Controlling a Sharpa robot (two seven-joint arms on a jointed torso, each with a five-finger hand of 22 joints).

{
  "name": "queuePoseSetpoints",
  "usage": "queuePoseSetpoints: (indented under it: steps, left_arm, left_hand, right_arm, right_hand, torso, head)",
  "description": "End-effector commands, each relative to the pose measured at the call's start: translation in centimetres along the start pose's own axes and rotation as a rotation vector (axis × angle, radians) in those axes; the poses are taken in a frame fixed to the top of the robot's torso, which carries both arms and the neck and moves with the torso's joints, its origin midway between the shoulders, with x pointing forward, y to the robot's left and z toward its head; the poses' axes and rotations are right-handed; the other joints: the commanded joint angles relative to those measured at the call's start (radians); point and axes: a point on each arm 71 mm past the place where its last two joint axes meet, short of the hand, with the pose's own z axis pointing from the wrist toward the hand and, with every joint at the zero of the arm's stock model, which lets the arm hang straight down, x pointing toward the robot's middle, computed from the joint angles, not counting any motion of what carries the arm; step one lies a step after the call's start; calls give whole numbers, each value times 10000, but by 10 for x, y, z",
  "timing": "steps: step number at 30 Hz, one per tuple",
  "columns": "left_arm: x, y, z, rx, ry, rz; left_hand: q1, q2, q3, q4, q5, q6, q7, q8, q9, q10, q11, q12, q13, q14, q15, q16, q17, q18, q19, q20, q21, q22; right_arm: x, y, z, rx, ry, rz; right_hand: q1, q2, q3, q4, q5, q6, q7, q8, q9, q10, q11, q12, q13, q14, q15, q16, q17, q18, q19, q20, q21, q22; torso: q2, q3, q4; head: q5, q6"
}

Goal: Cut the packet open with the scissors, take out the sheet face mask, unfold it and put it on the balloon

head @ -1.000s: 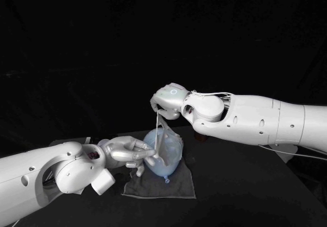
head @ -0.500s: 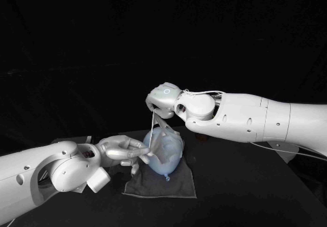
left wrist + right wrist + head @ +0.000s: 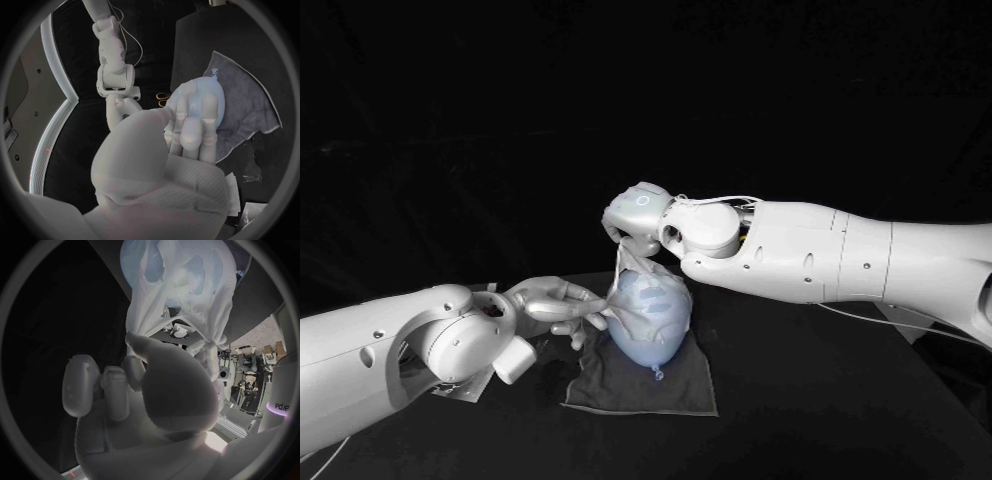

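While the left hand lies against the near-left flank of the balloon, its fingers look clamped on a gathered edge of the sheet face mask. The pinch itself is partly hidden, so that is a reading, not a certainty. Balloon rests knot-down on a dark grey cloth spread on the black tabletop. Mask drapes its upper half, eye openings visible in the right wrist view. Above and just left of the balloon's crown, the right hand has its fingers closed on the mask's top edge, the sheet hanging from it in a short bunched neck. Handling judgement: mask is thin, wet-looking, limp and likely to cling and tear, so best held by the outer edges and never by the cut-outs. Balloon is light and will roll or skid if pushed, so needs steadying. Compared with a second ago, the right hand has come leftward and nearer the balloon. The mask, then a long taut strip between the hands, now lies slack and spread over the balloon, and the left hand sits closer in against it.
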Motion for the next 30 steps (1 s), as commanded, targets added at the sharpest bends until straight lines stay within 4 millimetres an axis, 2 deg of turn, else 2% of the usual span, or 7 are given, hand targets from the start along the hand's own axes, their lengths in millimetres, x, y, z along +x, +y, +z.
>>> queuePoseSetpoints:
  steps: [1, 10, 14, 30]
  left_arm:
    - [-5, 6, 1, -846, -8, 469]
    - [-9, 12, 0, -1436, 523, 784]
    - [-10, 13, 0, -1496, 559, 830]
    - [-15, 6, 8, -777, -594, 651]
  left_hand:
    - [70, 5, 85, -29, 46, 81, 4, 15, 3052, 97, 2, -68, 10, 66, -27, 29, -9, 104, 59, -15, 61, 10]
    - [75, 0, 92, -35, 46, 83, 3, 9, 3054, 97, 0, -75, 10, 68, -29, 28, -14, 105, 59, -17, 61, 5]
    - [75, 0, 92, -35, 46, 83, 3, 9, 3054, 97, 0, -75, 10, 68, -29, 28, -14, 105, 59, -17, 61, 5]
    - [71, -13, 107, -36, 45, 87, 8, -8, 3057, 99, 4, -94, 11, 77, -31, 24, -20, 106, 62, -22, 61, -4]
  right_arm:
    - [4, 2, 4, -70, 280, -266]
    - [6, 5, 12, 76, 111, -325]
    - [5, 6, 13, 126, -18, -331]
    - [10, 10, 21, 363, 46, -538]
  right_hand:
    - [-55, 2, 57, -14, 29, 7, 13, 50, 2, 1, -22, -70, -2, 1064, -61, 43, 2635, -73, 135, -47, -59, 1940]
    - [-48, 4, 77, -24, 29, -3, 19, 46, -1, -21, -21, -109, -33, 1064, -58, 43, 2635, -76, 139, -48, -46, 1944]
    - [-48, 3, 81, -26, 28, -6, 21, 44, -2, -30, -20, -125, -45, 1064, -57, 43, 2635, -77, 140, -48, -45, 1944]
    - [-50, -5, 104, -40, 30, -33, 36, 33, -10, -56, -10, -172, -79, 1064, -54, 43, 2635, -79, 143, -49, -37, 1946]
  torso:
    - [-4, 16, 3]
    - [15, -1, 0]
    - [22, -2, 19]
    - [28, 8, 6]
  head:
    - [28, -20]
    - [63, -43]
    - [94, -38]
    - [256, -66]
